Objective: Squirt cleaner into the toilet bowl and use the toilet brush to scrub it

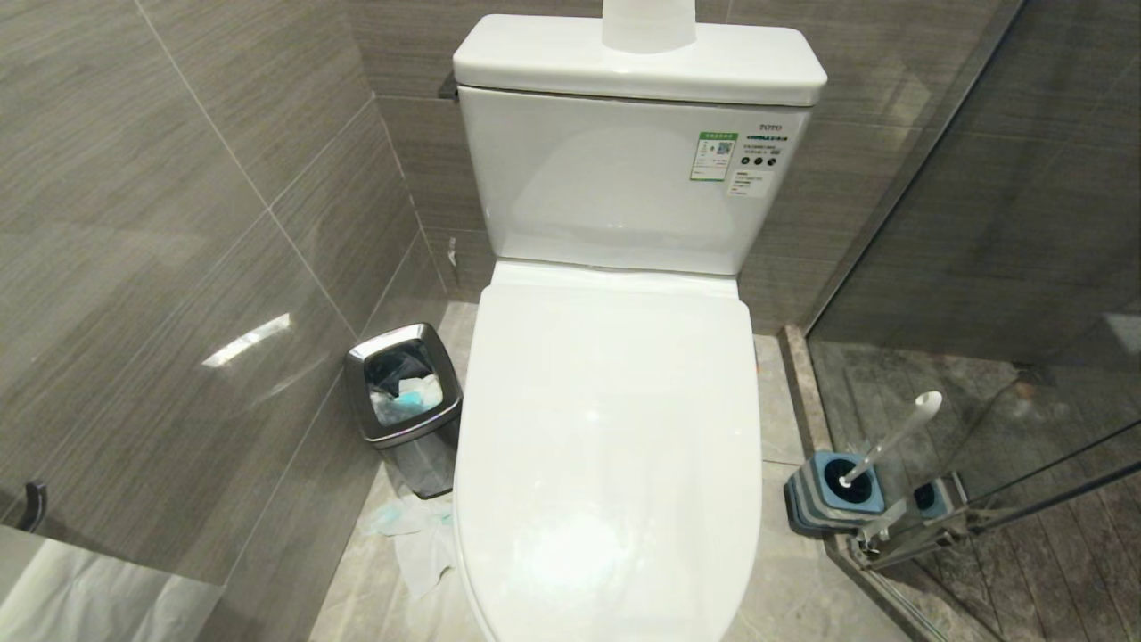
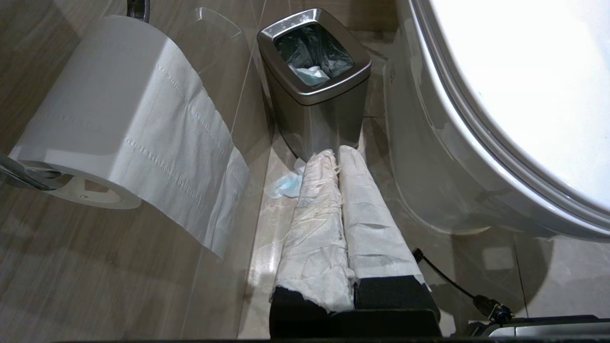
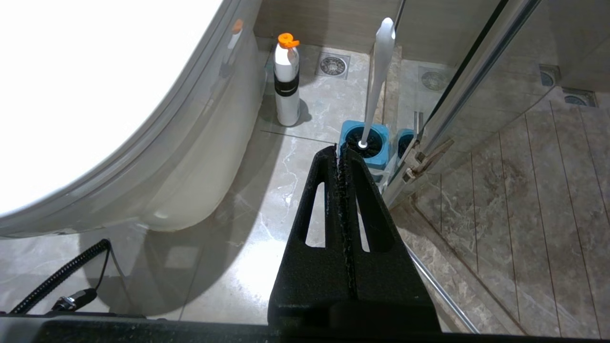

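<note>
Right end effector (image 3: 339, 155) closed, empty, beside toilet (image 1: 606, 428); left end effector (image 2: 336, 157) closed, empty, other side. Toilet brush (image 3: 379, 71) in holder (image 3: 364, 147) right of toilet.

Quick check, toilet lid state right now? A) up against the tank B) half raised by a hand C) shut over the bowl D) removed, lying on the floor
C: in the head view the white lid lies flat and shut below the tank, hiding the bowl; no hand is near it.
</note>
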Motion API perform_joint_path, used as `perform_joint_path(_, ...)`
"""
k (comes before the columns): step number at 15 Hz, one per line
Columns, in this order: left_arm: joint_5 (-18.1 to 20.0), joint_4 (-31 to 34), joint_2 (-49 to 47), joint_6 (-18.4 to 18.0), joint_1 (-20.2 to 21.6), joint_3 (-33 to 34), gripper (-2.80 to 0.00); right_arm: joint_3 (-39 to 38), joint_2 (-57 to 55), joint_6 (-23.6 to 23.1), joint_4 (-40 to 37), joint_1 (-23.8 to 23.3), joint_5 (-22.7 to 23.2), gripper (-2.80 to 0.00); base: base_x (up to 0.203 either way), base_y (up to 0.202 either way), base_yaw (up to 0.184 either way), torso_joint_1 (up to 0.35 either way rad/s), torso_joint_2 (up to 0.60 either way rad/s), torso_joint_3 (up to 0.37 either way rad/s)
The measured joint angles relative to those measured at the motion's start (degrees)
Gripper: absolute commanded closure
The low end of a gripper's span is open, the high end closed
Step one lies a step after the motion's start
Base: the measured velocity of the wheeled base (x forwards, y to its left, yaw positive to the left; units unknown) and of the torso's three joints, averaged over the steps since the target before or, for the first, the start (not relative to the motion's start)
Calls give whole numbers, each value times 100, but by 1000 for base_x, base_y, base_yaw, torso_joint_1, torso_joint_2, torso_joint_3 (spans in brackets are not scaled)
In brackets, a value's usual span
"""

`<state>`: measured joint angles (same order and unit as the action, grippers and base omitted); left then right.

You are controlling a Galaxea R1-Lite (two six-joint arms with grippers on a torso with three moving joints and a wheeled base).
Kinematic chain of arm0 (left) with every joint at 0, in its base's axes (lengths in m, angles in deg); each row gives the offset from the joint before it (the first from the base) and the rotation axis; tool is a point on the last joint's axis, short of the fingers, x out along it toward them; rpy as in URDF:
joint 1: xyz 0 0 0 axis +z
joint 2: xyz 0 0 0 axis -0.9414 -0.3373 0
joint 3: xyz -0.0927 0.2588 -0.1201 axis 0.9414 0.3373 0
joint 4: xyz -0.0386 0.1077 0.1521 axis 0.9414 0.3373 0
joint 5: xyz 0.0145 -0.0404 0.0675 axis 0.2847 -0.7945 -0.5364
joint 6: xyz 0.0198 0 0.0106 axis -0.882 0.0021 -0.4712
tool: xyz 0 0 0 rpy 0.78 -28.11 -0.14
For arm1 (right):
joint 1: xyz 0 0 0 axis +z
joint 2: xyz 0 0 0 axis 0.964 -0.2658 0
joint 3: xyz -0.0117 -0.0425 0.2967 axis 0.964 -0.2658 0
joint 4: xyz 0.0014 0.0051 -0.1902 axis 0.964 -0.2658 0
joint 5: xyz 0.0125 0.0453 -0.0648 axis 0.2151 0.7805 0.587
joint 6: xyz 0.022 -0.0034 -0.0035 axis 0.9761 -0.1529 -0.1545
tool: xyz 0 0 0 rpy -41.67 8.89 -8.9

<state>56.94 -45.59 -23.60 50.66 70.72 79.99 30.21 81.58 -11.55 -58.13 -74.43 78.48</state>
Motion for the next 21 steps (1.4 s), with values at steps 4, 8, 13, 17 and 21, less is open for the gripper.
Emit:
perform_joint_path(4,-2,0,0,2,-2,0,0,0,0,0,-2,0,0,0,0,0,0,0,0,0)
perform_joint_path(8,0,-1,0,-1,-2,0,0,0,0,-4,-1,0,0,0,0,0,0,0,0,0)
perform_joint_path(13,1,0,0,1,-2,0,0,0,0,-2,-2,0,0,0,0,0,0,0,0,0)
perform_joint_path(17,0,-2,0,1,-2,0,0,0,0,-1,-2,0,1,0,0,0,0,0,0,0)
perform_joint_path(21,1,0,0,2,-2,0,0,0,0,0,-3,0,1,0,0,0,0,0,0,0)
